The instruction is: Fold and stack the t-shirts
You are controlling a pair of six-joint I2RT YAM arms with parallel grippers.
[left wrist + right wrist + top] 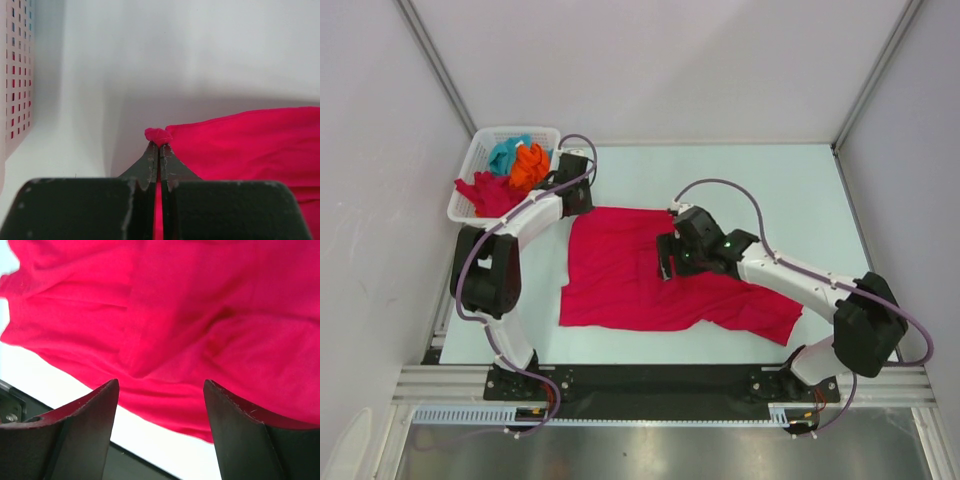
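On the bench (750,190), between our two arms, a red shirt (630,285) lies spread out and mostly flat. Its cloth is wrinkled, and its near-right corner trails toward the right arm's base.

Our left claw (580,203) sits at the shirt's far-left corner. From the left wrist we see its fingers (149,162) pressed together on a small bunch of that red cloth, which pokes out just past the tips. The rest of the shirt stretches away to the right across the pale bench.

Our right claw (666,262) hangs over the middle of the shirt. From the right wrist we see it spread wide, both dark fingers (85,430) apart. Red cloth fills the upper part of the gap between them, and a soft fold runs down toward that gap. We cannot tell whether the tips touch the cloth.

A white lattice basket (472,155) stands at the far left of the bench, just beside the left claw. It holds a teal shirt (505,153), an orange shirt (530,165) touching it, and a second red shirt (488,193) that spills over the left rim.
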